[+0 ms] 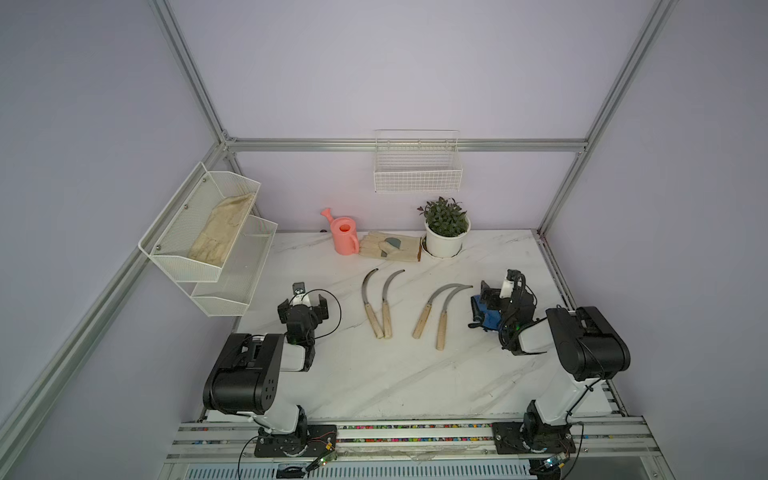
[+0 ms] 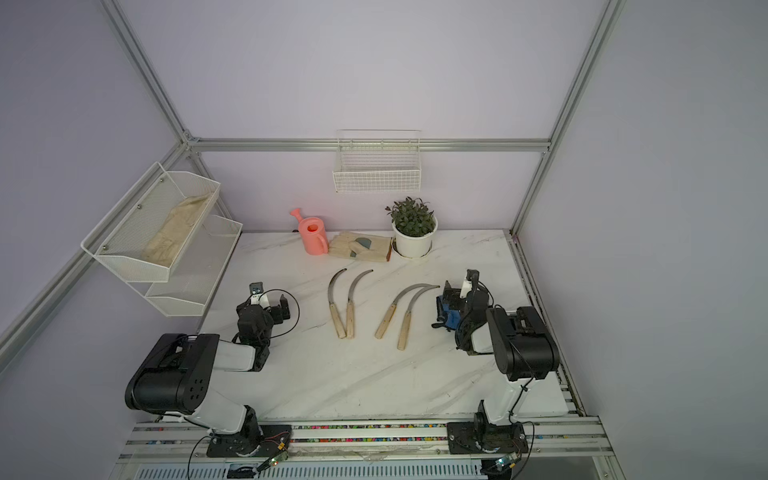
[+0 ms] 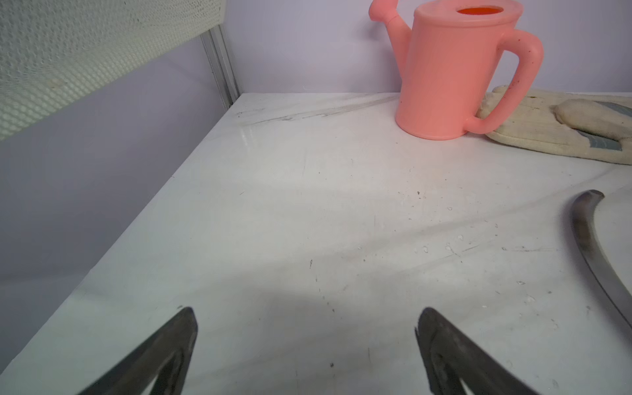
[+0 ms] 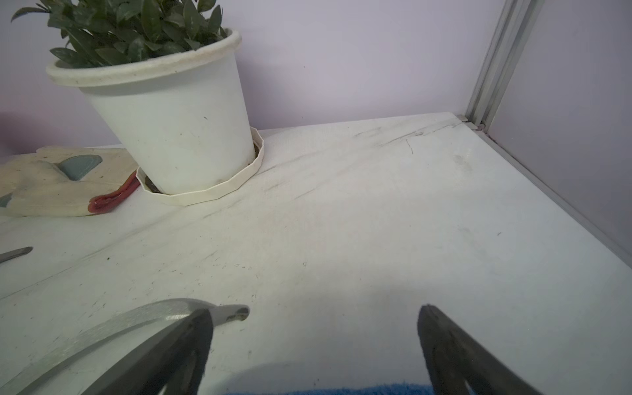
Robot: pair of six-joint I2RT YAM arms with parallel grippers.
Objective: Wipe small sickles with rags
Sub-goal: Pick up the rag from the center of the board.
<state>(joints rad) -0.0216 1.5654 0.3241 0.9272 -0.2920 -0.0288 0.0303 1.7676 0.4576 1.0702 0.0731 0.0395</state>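
Back of your marble table (image 1: 395, 374) has a pink watering can (image 1: 345, 236), beige work gloves (image 1: 390, 247) right beside it, then a potted plant (image 1: 446, 235); wire basket (image 1: 417, 166) on the wall above, another glove (image 1: 222, 235) in the upper tier of the mesh rack (image 1: 232, 286)

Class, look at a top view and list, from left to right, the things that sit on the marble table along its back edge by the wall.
pink plastic watering can → beige fabric work gloves → round white pot holding a green leafy plant
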